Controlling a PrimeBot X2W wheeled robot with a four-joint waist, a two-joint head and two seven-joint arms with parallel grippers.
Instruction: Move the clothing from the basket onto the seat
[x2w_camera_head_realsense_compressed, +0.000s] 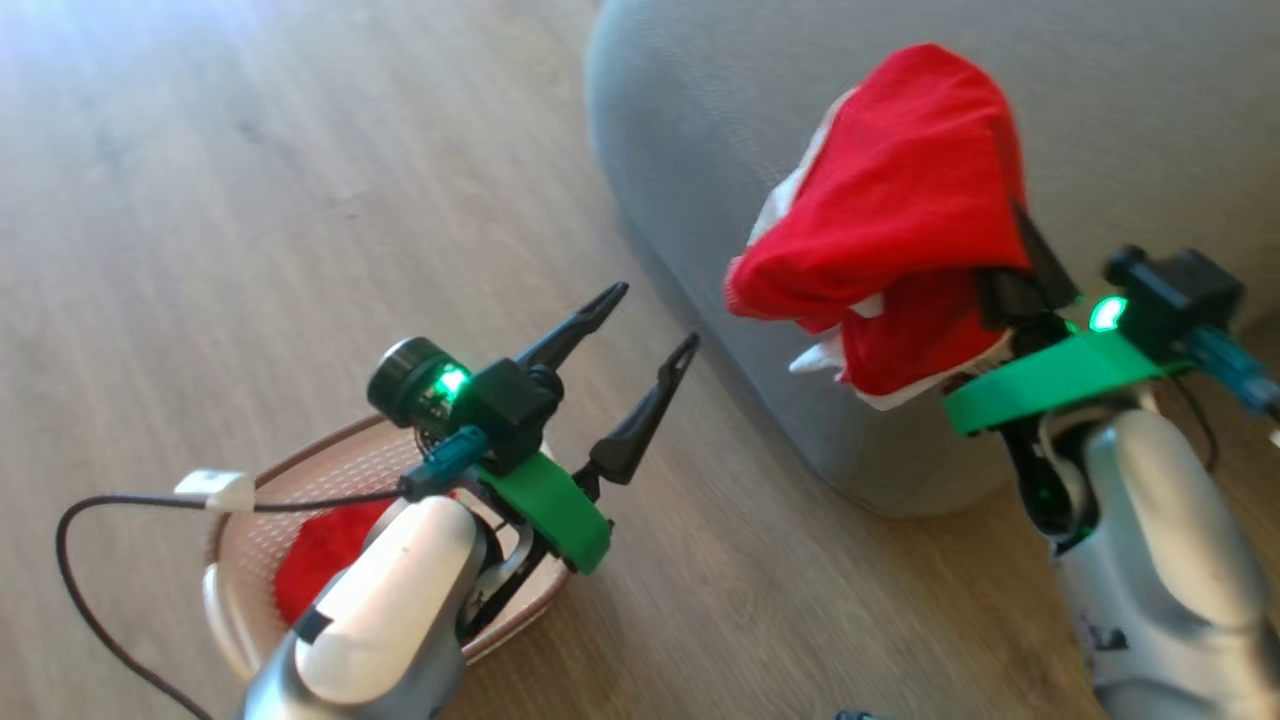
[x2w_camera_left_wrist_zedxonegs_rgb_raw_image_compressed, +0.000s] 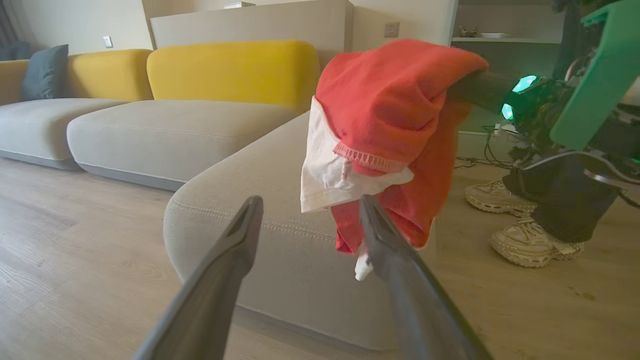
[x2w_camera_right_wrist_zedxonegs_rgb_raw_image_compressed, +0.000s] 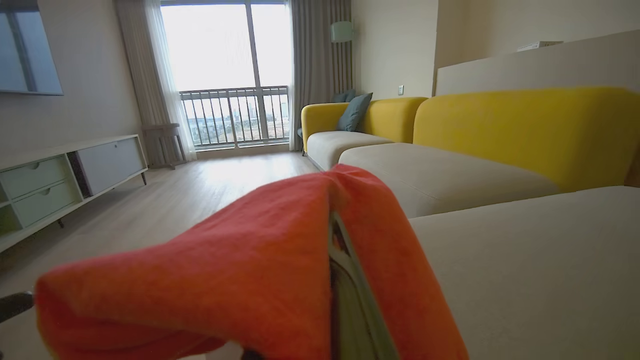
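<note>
Head view: left jaws spread wide, empty, beyond the basket (x2w_camera_head_realsense_compressed: 330, 440); one red piece (x2w_camera_head_realsense_compressed: 320, 550) lies inside. Right jaws clamped on a red garment (x2w_camera_head_realsense_compressed: 900, 200), draped over them at the seat (x2w_camera_head_realsense_compressed: 1150, 120) edge.

Left wrist view: its white-trimmed hem (x2w_camera_left_wrist_zedxonegs_rgb_raw_image_compressed: 330, 180) dangles beside the seat's corner.

Right wrist view: fabric hoods the jaws.

Risk: released here, it may snag or slide to the floor (x2w_camera_head_realsense_compressed: 200, 200).

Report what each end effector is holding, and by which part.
Right end effector: shut on the red garment, which drapes over it; the exact pinch point is hidden under the fabric. Left end effector: open, holding nothing.
</note>
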